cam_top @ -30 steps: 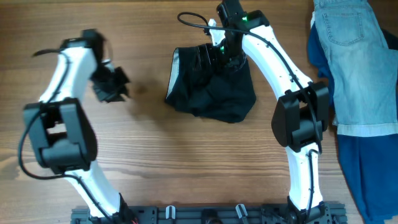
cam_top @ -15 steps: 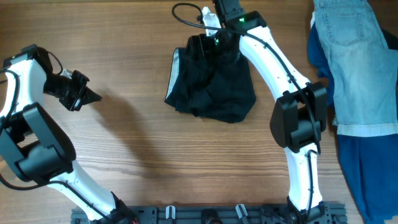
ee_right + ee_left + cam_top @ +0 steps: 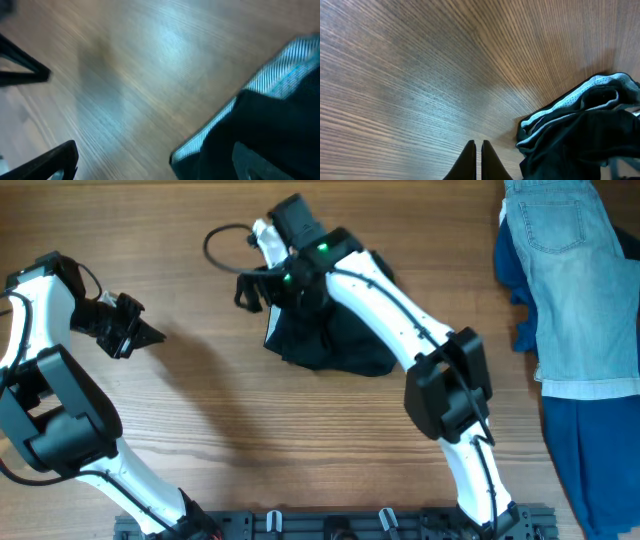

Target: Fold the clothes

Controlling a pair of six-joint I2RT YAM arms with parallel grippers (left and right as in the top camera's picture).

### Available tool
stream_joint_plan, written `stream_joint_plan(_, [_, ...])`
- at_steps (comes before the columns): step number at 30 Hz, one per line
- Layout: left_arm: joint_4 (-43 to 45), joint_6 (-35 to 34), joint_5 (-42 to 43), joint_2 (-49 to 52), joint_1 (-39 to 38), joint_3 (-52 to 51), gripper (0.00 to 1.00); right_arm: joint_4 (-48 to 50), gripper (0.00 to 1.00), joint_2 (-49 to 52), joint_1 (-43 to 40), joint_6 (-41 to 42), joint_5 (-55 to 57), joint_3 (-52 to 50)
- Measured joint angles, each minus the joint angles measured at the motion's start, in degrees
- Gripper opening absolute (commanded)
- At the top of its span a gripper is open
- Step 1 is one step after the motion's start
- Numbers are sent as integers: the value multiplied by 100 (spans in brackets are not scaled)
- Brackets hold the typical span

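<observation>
We are seeing the clothes (image 3: 330, 345) lying bunched on the table (image 3: 220, 440) at upper centre, partly under the right arm (image 3: 400, 320); bare wood is lying open around them, widest to the left and front. The denim (image 3: 565, 280) and blue cloth (image 3: 590, 460) are crowding the right edge. The right gripper (image 3: 252, 288) is hanging just past the clothes' left edge, jaws spread wide and empty; the left gripper (image 3: 135, 330) is sitting well apart to the left, pinched shut on nothing. The left wrist view is showing a pale lining (image 3: 545, 112) along the hem (hard to make out from overhead); the right wrist view is blurring.
</observation>
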Motion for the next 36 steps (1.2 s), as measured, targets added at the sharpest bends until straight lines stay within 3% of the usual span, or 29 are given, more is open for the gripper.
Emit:
stream_joint_plan(11, [-63,0,136,0,0,0,4,-1530,100,0,-785,225,1650,0])
stream_joint_plan(36, [-79,0,258,0,-2,0,9,-278,100,0,833,-74,1300,0])
